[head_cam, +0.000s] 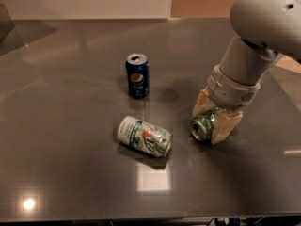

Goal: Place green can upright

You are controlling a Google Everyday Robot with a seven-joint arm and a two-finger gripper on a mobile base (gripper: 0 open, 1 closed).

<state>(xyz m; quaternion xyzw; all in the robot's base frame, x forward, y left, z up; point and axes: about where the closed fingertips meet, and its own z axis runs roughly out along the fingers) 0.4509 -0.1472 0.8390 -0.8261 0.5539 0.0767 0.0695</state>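
The green can [202, 126] lies on its side on the right part of the grey tabletop [66, 173], its silver end turned toward the camera. The pincer [214, 118] comes down from the pale arm [254, 46] and is closing around the green can, one beige finger at each flank. To the left, apart from it, a white can [144, 136] also lies on its side. Behind that, a dark blue Pepsi can [138, 76] stands upright.

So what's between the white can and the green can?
Nothing, just bare table, as the camera view shows. The white can lies on its side; the green can lies sideways with the gripper closing around it.
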